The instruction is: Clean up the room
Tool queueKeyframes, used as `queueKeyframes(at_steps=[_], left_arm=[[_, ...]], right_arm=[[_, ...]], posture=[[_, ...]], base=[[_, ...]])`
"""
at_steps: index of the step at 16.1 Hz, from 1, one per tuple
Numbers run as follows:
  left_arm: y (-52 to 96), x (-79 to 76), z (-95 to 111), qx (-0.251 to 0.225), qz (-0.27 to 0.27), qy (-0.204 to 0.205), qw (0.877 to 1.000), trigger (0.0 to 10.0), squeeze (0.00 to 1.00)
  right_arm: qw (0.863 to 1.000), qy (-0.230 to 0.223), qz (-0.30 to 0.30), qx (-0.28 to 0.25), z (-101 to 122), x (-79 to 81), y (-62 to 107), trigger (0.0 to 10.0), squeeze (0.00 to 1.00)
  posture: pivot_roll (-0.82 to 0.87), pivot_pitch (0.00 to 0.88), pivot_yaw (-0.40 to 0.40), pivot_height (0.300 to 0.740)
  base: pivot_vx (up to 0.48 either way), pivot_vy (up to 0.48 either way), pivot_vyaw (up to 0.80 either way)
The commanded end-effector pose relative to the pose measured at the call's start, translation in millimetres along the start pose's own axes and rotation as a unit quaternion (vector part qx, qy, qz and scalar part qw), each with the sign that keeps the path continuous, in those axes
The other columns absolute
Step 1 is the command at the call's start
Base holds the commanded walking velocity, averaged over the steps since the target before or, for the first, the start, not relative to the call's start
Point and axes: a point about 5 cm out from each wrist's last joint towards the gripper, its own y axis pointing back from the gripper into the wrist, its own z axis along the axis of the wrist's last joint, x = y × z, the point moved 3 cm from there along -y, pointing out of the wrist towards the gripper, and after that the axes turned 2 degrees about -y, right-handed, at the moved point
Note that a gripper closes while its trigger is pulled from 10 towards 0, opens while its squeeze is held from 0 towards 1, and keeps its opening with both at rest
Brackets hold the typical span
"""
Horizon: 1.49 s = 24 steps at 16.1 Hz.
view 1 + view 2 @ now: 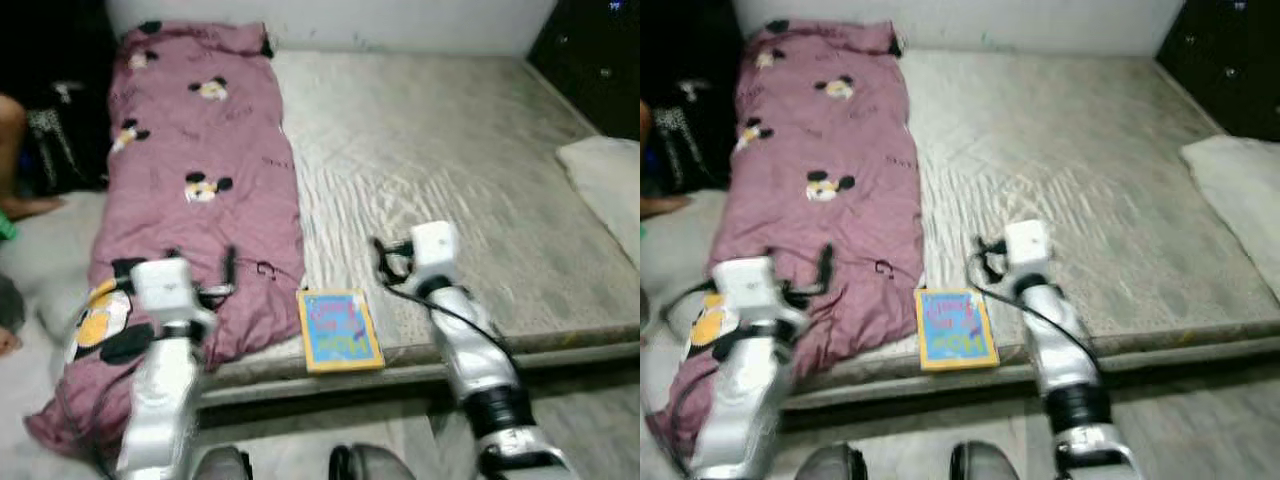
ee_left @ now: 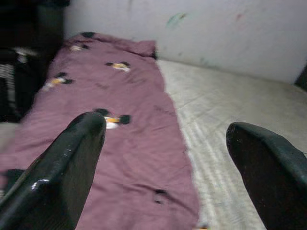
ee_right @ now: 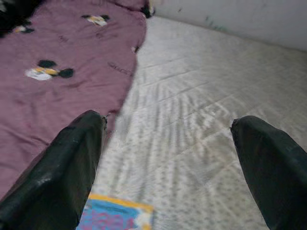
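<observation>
A rumpled mauve cloth blanket with cartoon mouse prints [image 1: 200,180] covers one side of the grey quilted mattress [image 1: 440,170] (wavy stitching). A flat rectangular yellow-and-blue book [image 1: 340,329] lies at the mattress edge between both sets of jaws. The left gripper [image 2: 165,158] spreads wide above the blanket, holding nothing; the right gripper [image 3: 168,158] gapes equally, empty, just beyond the book.

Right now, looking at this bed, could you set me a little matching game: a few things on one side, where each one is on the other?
Things:
1. blanket
2. book
3. pillow
4. left hand

Places:
A. at the bed's near edge, between the two arms
B. spread down the bed's left side
C. over the blanket's lower part
D. at the bed's right edge

Pairs: 1-B, 2-A, 3-D, 4-C
</observation>
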Motion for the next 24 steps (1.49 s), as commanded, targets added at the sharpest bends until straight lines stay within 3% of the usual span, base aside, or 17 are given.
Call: queueKeyframes(at_steps=[1, 5, 8, 15, 20, 24], left_arm=[[1.4, -6.6, -2.7, 0.005, -0.004, 0.006, 1.000, 10.0, 0.00], [-2.2, 1.0, -3.6, 0.015, 0.029, -0.035, 0.999, 10.0, 0.00], [-2.1, -1.5, -2.6, 0.010, 0.009, -0.017, 1.000, 10.0, 0.00], [-0.9, -1.3, -2.8, 0.012, 0.011, -0.032, 0.999, 10.0, 0.00], [-0.2, 0.7, -2.6, 0.010, 0.020, -0.035, 0.999, 10.0, 0.00], [8.8, 14.6, -4.7, 0.012, 0.066, -0.059, 0.996, 10.0, 0.00]], right_arm=[[1.000, 0.007, -0.016, 0.002, 0.4, -12.0, 1.7, 10.0, 0.00], [1.000, 0.008, -0.012, 0.001, 0.2, -11.2, 2.2, 10.0, 0.00], [1.000, 0.003, -0.016, 0.011, -3.1, -11.2, 2.3, 10.0, 0.00], [1.000, 0.006, -0.016, 0.011, -2.8, -12.2, 2.0, 10.0, 0.00], [1.000, 0.004, -0.015, 0.007, -2.2, -12.3, 2.7, 10.0, 0.00], [1.000, -0.007, -0.021, -0.013, 5.6, -13.7, 3.7, 10.0, 0.00]], posture=[[-0.02, 0.107, -0.061, 0.740], [-0.02, 0.111, -0.058, 0.740], [-0.02, 0.112, -0.057, 0.740], [-0.02, 0.115, -0.058, 0.740], [-0.02, 0.116, -0.059, 0.740], [-0.02, 0.127, -0.054, 0.740]], base=[[0.000, 0.000, -0.63], [0.000, 0.000, -0.15], [0.000, 0.000, -0.53], [0.000, 0.000, -0.75], [0.000, 0.000, 0.00], [0.000, 0.000, 0.00]])
